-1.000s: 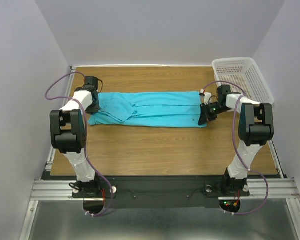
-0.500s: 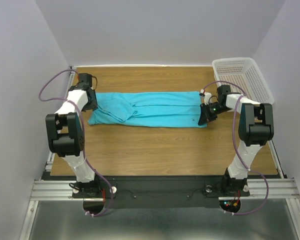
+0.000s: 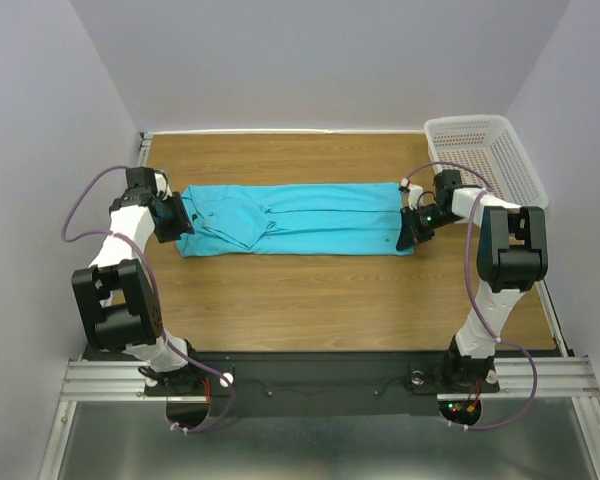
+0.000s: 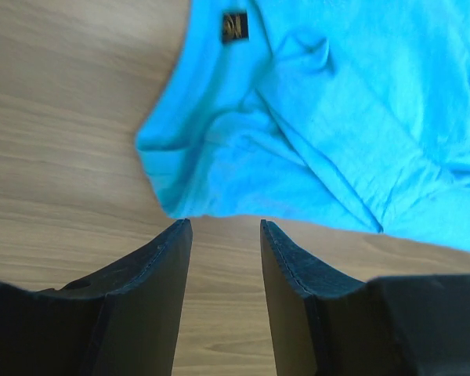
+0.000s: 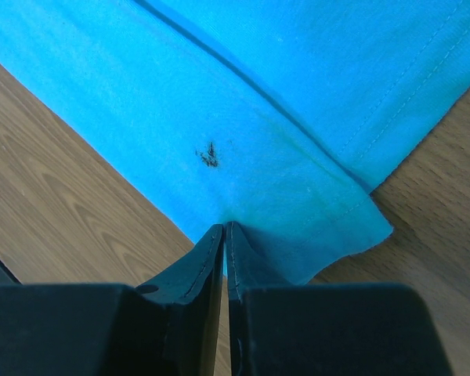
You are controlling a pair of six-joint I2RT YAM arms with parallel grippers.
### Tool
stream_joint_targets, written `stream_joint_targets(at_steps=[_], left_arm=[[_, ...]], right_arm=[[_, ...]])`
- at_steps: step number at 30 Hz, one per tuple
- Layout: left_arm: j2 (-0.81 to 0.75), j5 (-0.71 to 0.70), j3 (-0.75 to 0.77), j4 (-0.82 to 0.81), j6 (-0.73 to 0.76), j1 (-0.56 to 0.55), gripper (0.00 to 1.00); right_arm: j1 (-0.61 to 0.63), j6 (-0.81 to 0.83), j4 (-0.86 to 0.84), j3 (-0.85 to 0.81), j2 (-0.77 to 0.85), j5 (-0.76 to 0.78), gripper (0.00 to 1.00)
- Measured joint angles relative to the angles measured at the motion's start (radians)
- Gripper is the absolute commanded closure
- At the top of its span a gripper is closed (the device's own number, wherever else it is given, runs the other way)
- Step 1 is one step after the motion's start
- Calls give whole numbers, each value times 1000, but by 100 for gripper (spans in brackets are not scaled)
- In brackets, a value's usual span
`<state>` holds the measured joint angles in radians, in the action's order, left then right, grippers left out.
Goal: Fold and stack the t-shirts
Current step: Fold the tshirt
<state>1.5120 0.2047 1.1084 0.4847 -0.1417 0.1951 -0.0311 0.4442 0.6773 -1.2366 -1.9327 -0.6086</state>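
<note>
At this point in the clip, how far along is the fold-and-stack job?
Done: the t-shirt lies flat as a long narrow band, its sides apparently folded in. In hand: the right gripper is shut on its hem edge; the left gripper stands open just off the collar end, holding nothing. Left: the crosswise folds and the stacking; only one shirt is in view.

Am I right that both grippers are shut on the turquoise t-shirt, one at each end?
Not quite: only the right gripper is shut on the t-shirt. The left wrist view shows the left gripper open over the table, just short of the fabric.
</note>
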Motion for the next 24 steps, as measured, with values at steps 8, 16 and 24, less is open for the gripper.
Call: stream_joint_targets(at_steps=[8,16,24], left_arm=[[102,27,-21,5,-3,-4,50],[158,-5,-21,5,15,-5,61],[200,-49,-19,4,33,-6,79]], right_arm=[[0,0,0,0,0,0,88],[0,0,0,0,0,0,87],[0,0,0,0,0,0,88]])
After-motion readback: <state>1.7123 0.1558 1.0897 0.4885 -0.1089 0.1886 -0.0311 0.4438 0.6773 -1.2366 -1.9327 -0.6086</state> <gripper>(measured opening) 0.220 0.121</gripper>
